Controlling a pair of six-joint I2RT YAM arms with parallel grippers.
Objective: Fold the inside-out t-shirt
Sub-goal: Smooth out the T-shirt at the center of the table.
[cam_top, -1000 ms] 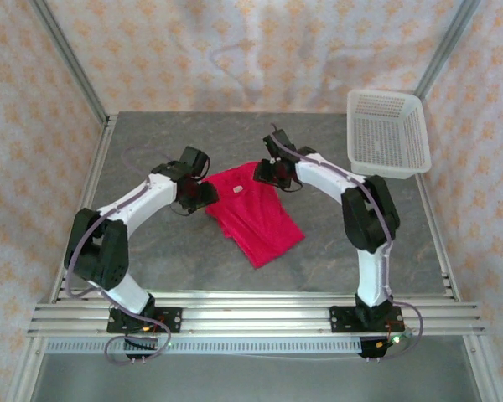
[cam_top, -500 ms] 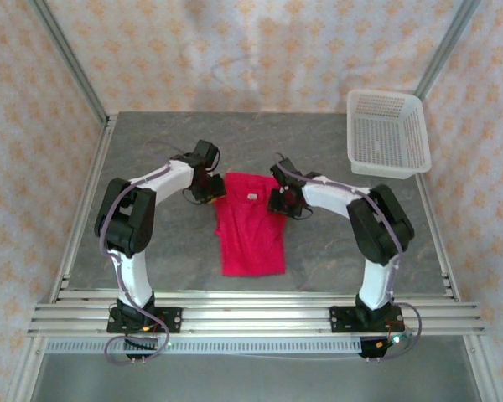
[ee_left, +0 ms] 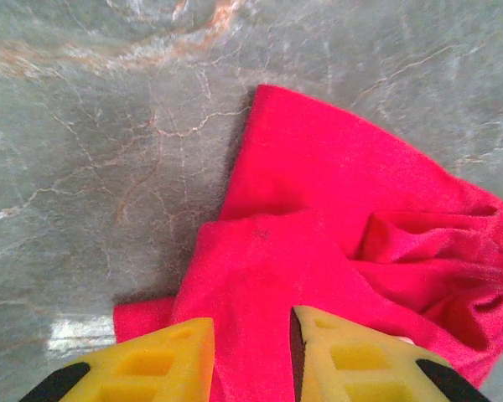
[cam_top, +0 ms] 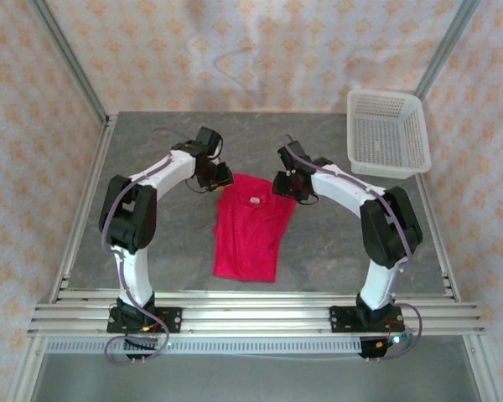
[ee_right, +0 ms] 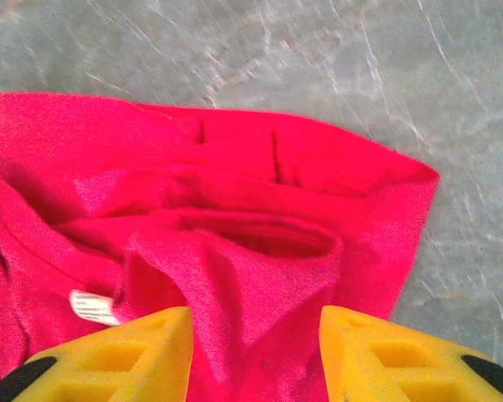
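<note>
- Item: inside-out t-shirt [cam_top: 247, 234], bright crimson-red, soft plain fabric, lying lengthwise in the middle of the grey marbled table [cam_top: 335, 243], with its collar end toward the far side and its hem end toward the arm bases
- Condition: body mostly flat and narrow, and the far end is rumpled where the two arms meet it
- Marking: small white tag [cam_top: 254, 199] near the collar, facing up
- Top external view: whole outline of the garment, both arms curving inward to its far corners, and a white mesh basket [cam_top: 387, 166] at the far right corner of the table, well apart from the cloth
- Left wrist view: a flat flap reaching out over the stone, overlapping folds and a gathered pocket of cloth on the right
- Right wrist view: layered collar folds, two short seam lines, and printed lines on the tag
- Left gripper [cam_top: 221, 178]: yellow fingers [ee_left: 163, 360] set fairly close together, closing on a band of red cloth at the far left corner
- Right gripper [cam_top: 282, 186]: yellow fingers [ee_right: 377, 352] somewhat wider apart, closing on a raised ridge of cloth at the far right corner, just beside the tag
</note>
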